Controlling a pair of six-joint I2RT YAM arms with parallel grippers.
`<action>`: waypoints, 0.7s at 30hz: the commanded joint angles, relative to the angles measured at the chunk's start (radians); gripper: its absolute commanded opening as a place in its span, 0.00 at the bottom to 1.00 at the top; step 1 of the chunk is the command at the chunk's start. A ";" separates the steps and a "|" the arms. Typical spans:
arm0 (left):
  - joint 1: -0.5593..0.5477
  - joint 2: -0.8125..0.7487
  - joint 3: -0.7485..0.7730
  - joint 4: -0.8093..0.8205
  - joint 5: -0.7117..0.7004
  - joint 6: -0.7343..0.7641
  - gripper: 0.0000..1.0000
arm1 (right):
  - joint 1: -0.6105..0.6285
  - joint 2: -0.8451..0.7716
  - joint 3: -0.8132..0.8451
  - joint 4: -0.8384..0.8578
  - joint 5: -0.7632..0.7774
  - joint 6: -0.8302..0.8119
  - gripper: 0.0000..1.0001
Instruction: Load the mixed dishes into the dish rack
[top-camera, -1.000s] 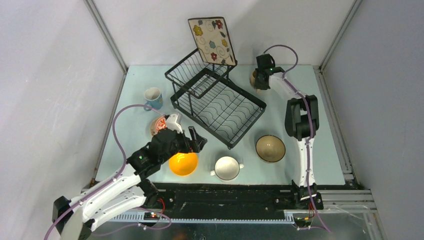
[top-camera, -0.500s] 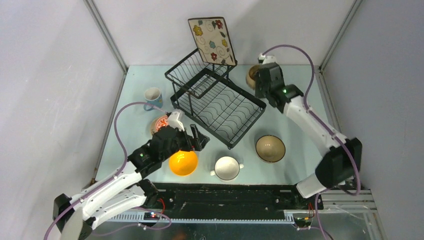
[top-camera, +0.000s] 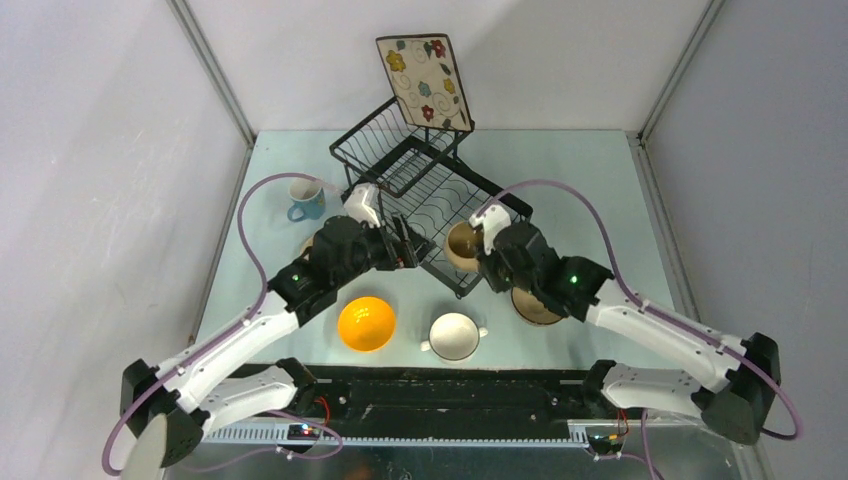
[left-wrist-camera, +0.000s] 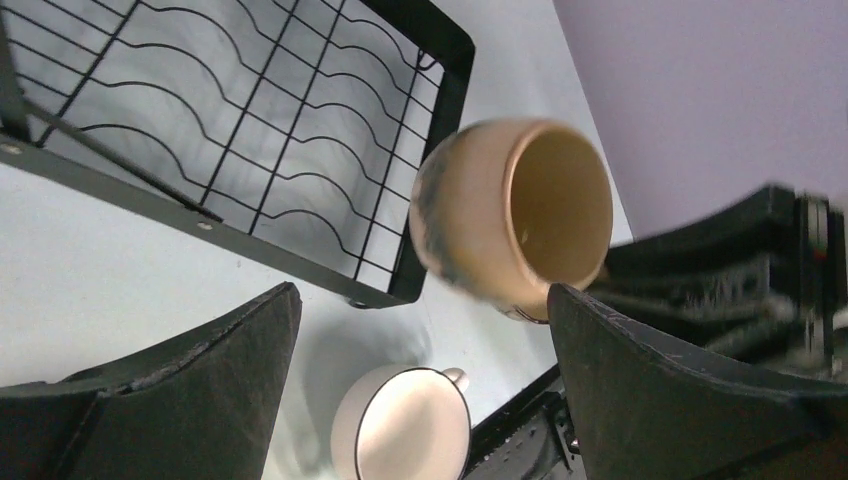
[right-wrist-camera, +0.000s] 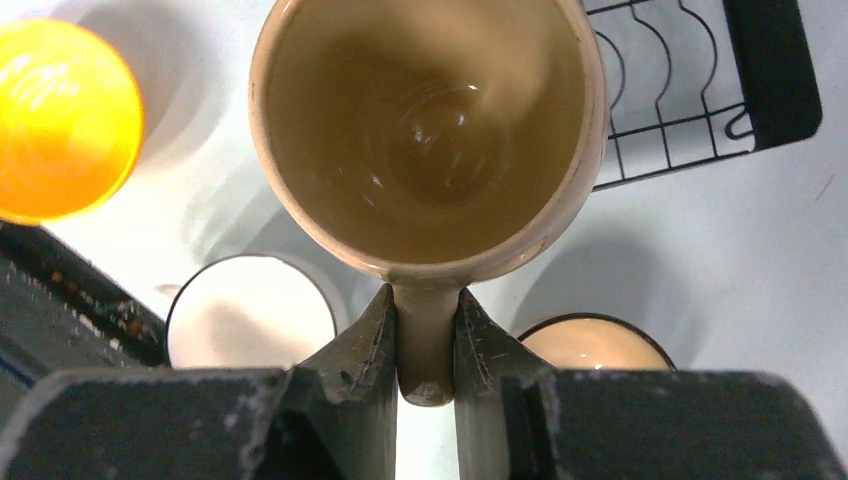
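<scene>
My right gripper (right-wrist-camera: 425, 300) is shut on the handle of the beige mug (right-wrist-camera: 425, 130) and holds it mouth-up over the near corner of the black dish rack (top-camera: 430, 200). The mug (top-camera: 462, 245) hangs between the two grippers. My left gripper (top-camera: 405, 245) is open and empty beside that corner, facing the mug (left-wrist-camera: 510, 215). The square floral plate (top-camera: 425, 80) stands in the rack's raised basket. On the table lie the blue mug (top-camera: 305, 198), orange bowl (top-camera: 366, 323), white two-handled bowl (top-camera: 454, 335) and tan bowl (top-camera: 535, 310). The red-patterned bowl is hidden under my left arm. The cream round plate is out of view.
The rack's slotted tray (left-wrist-camera: 250, 130) holds nothing. White walls close in the table on three sides. The black base rail (top-camera: 450, 385) runs along the near edge. The white bowl (right-wrist-camera: 250, 310) and tan bowl (right-wrist-camera: 590, 345) lie nearer the front edge than the held mug.
My right arm has swung from the far right corner to the rack's near corner, carrying the beige mug. My left gripper has moved from the orange bowl up to the rack.
</scene>
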 joint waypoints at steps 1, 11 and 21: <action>0.003 0.059 0.075 0.032 0.079 -0.003 0.99 | 0.099 -0.108 -0.018 0.149 0.130 -0.083 0.00; -0.052 0.139 0.133 -0.008 0.047 0.087 0.97 | 0.225 -0.077 -0.035 0.215 0.235 -0.149 0.00; -0.075 0.230 0.160 0.016 0.004 0.158 0.45 | 0.310 -0.040 0.010 0.238 0.262 -0.213 0.04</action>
